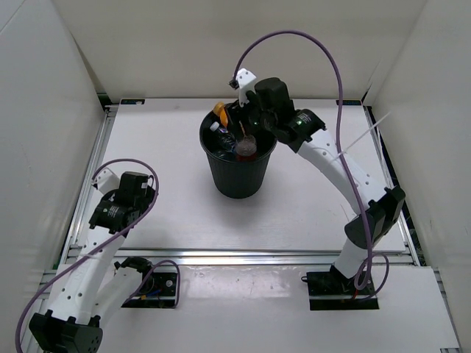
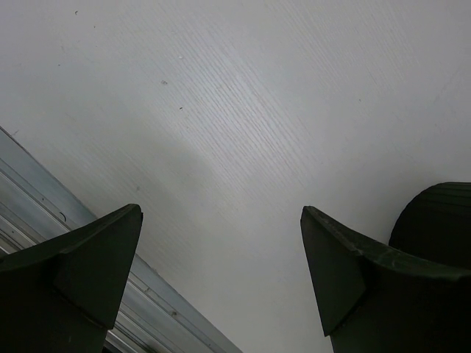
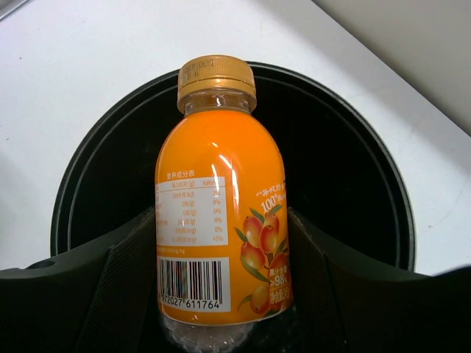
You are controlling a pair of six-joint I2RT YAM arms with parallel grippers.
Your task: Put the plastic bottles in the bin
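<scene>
The bin is a large round black bucket standing at the table's middle back. Bottles lie inside it: a clear one with a dark label and one with a red label. My right gripper is over the bin's back rim, shut on the short orange bottle. In the right wrist view the orange bottle sits between my fingers, cap pointing over the bin's dark opening. My left gripper is open and empty, low over the bare table at the left.
An aluminium rail runs along the table's left edge beside my left gripper. White walls enclose the table on the left, back and right. A metal strip crosses the front of the table.
</scene>
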